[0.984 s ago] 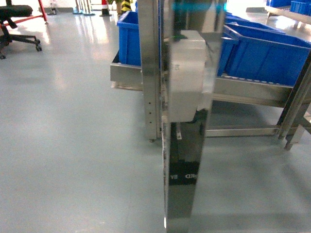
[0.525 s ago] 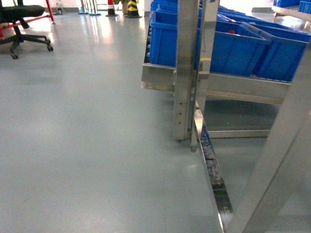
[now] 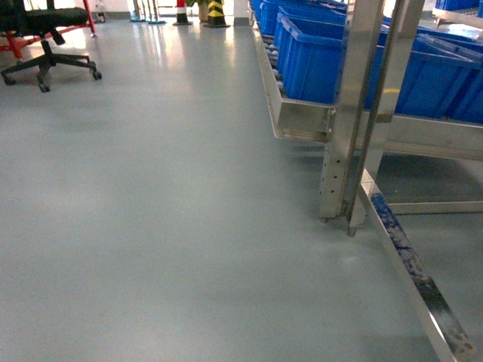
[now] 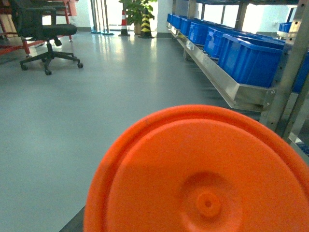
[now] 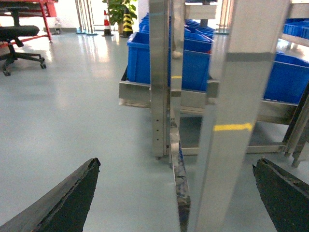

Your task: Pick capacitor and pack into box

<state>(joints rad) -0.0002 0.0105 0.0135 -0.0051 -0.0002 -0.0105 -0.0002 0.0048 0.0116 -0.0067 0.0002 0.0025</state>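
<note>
The head view has swung left onto bare floor, the steel rack (image 3: 355, 113) still in view on the right — right jaws spread, left jaws closed on an orange disc, neither capacitor nor box visible, so still searching.

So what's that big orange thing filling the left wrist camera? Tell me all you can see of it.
The orange disc is a round, smooth, plastic-looking piece with a raised ring near its rim and a small central nub. It fills the lower frame, cut off at the bottom and right, lit from the upper right with a shadow across its left. The grey floor shows behind it. What holds it is mostly out of view; a bit of a dark gripper finger shows at its lower left edge.
</note>
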